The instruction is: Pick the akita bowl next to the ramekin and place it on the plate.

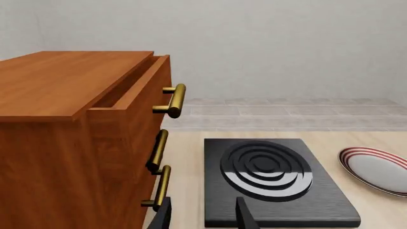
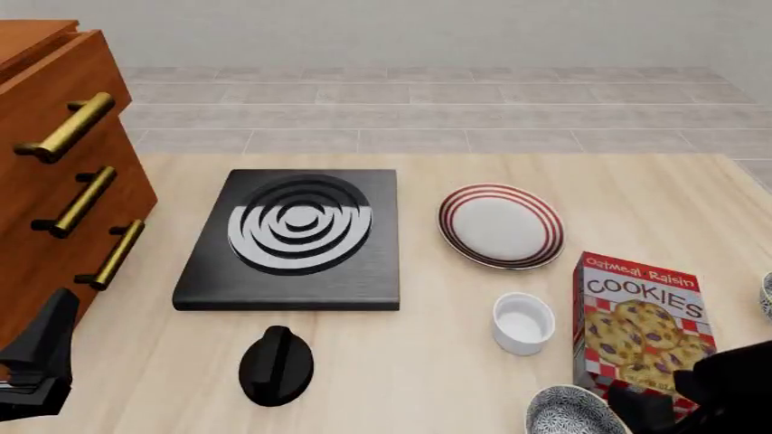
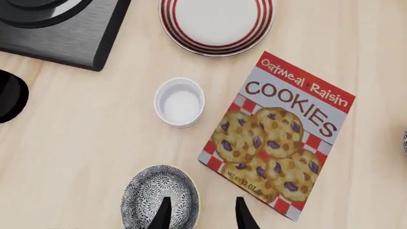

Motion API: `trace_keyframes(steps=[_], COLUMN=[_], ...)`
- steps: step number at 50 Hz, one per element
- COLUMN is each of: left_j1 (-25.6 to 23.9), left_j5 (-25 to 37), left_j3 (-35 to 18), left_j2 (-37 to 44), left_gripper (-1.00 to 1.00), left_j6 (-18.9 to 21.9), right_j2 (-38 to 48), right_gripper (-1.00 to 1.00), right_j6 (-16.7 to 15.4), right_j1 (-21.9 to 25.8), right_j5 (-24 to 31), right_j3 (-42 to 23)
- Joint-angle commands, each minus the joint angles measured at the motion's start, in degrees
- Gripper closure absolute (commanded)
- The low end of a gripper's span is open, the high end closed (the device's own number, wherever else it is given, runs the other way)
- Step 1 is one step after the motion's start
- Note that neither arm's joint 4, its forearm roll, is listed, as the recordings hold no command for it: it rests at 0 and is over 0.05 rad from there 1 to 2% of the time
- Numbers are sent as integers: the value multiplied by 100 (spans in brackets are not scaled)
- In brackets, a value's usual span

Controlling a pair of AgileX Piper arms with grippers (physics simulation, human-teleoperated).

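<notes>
The speckled bowl (image 2: 572, 412) stands at the near edge of the desk (image 2: 627, 190), close to its right corner, with the white ramekin (image 2: 523, 323) just beyond it and the cookie box (image 2: 639, 323) lying flat just beside it on the right. The plate (image 2: 501, 225) with red rings waits further back, behind the ramekin and to the right of the black stove (image 2: 289, 240). The right claw (image 3: 200, 214) hangs above the bowl with its two fingers apart, moderately wide; in the right wrist view one finger is over the bowl's inside and the other is outside its rim, toward the box, and nothing is held yet. The left claw (image 1: 203, 217) is also apart and empty, low at the near left corner beside the wooden drawer cabinet (image 2: 54, 172). I think the risks come mostly from the crowding. The outer finger goes down into a narrow gap, so it may land on the box or push it, and then the bowl can slide or tip. A grip on only one side of the rim is thin, so the bowl may rotate or slip during lifting. The way to the plate passes over the ramekin, and a low carry can knock it. A black knob (image 2: 277, 363) lies well apart to the left and should not matter.
</notes>
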Motion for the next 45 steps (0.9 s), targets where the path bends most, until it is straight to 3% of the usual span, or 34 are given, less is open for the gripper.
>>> trace_keyframes(steps=[1,45], left_j1=[0,1], left_j5=[0,0], left_j3=[0,0], left_j2=[0,1], left_gripper=[-100,-100], left_j6=[-1,-1], right_j2=[81,591], right_gripper=[-100,-100], right_j6=[80,179], right_j1=[102,145], right_j5=[-146,-1044], right_j3=[138,870])
